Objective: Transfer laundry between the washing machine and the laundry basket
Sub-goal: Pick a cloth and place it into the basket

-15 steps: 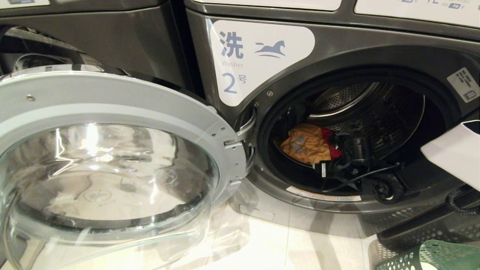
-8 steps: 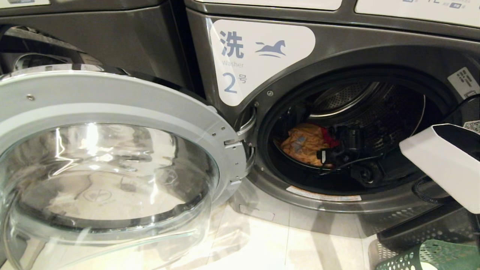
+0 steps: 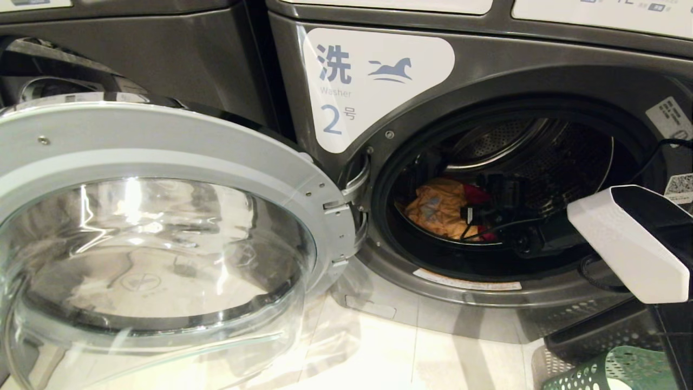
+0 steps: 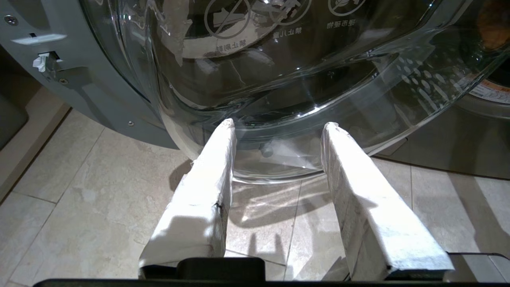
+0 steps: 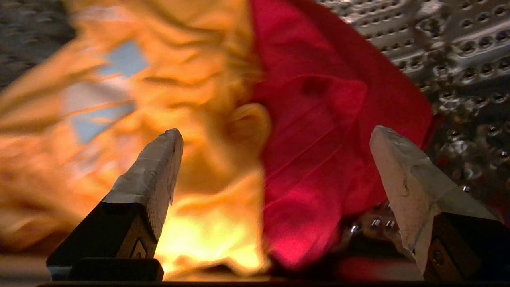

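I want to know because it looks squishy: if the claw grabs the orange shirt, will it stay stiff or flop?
Probably flop: the orange shirt lies crumpled in folds. It may drag the red cloth touching it.

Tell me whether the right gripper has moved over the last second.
Yes. The right gripper has pushed deeper into the drum, away from the washer's front rim toward the orange cloth.
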